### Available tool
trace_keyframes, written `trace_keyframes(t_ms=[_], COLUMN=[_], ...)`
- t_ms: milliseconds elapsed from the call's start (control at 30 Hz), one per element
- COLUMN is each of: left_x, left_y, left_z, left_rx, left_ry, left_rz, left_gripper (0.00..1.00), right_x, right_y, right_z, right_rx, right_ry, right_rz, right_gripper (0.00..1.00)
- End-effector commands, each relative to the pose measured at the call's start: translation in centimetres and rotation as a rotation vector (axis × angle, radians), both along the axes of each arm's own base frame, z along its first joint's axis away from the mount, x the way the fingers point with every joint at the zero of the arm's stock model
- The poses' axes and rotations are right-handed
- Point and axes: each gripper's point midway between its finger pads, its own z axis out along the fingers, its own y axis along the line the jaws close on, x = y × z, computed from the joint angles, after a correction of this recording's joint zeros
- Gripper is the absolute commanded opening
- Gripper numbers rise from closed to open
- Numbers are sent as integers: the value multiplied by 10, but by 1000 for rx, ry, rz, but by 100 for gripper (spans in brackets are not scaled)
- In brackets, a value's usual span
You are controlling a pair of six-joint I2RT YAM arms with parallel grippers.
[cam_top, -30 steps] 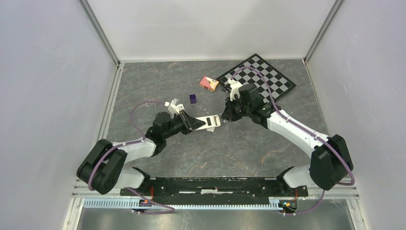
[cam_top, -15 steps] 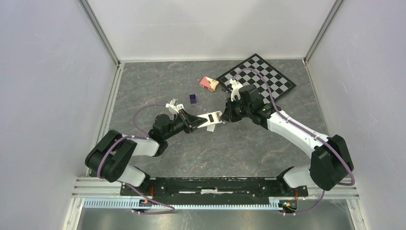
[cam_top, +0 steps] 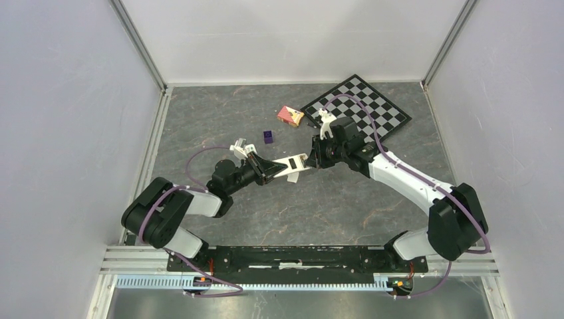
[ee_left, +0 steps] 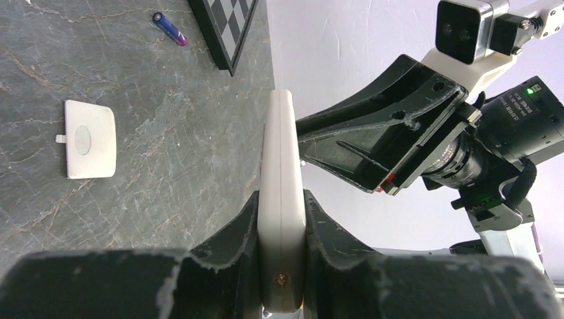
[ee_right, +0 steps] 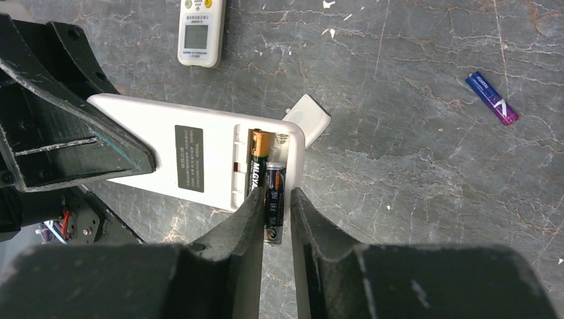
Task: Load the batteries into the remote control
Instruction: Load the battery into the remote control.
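Grey stone tabletop [ee_right: 399, 166]; left gripper [ee_left: 282, 199] clamps the remote control [ee_right: 219, 163]. Right gripper [ee_right: 276, 193] straddles a battery [ee_right: 274, 206] at the bay [ee_right: 261, 149], grip unclear; next, seat it flat.

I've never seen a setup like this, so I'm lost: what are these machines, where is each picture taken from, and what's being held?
Two robot arms bolted to a table. One view looks down from above; the others come from cameras on each wrist. The left gripper clamps the remote control, battery bay up, one battery inside. The right gripper straddles a second battery; gripped or not, I can't tell. Loose: a battery cover, purple battery, another remote, chessboard.
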Motion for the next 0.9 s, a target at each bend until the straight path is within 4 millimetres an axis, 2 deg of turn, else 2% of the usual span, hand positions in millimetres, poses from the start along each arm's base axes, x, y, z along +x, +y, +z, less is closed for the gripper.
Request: trace_keyframes(t_ms=[0, 67, 167, 400, 500, 567, 667, 700, 733, 867], left_x=[-1, 0, 1, 1, 1, -1, -5, -7, -8, -11], left_y=[-3, -3, -3, -3, -2, -2, -2, -1, -1, 2], left_z=[27, 26, 26, 23, 24, 28, 35, 39, 44, 63], left_rx=[-94, -101, -121, -138, -161, -183, -246, -271, -300, -381], left_ry=[-53, -38, -5, 54, 85, 109, 195, 215, 242, 309], left_rz=[-18, -15, -10, 1, 2, -2, -15, -21, -27, -31], left_gripper=[2, 2, 2, 2, 2, 2, 2, 2, 2, 2], right_x=[13, 13, 13, 14, 12, 8, 1, -2, -4, -16], right_y=[8, 9, 11, 13, 10, 8, 2, -1, -2, -10], right_z=[16, 17, 24, 49, 60, 71, 90, 92, 102, 125], right_rx=[37, 49, 76, 164, 216, 266, 368, 396, 446, 616], right_ry=[-28, -25, -27, -67, -101, -152, -241, -256, -289, -365], right_rz=[-32, -37, -47, -84, -106, -94, -112, -125, -137, -172], right_gripper=[25, 27, 41, 58, 71, 81, 90, 93, 95, 98])
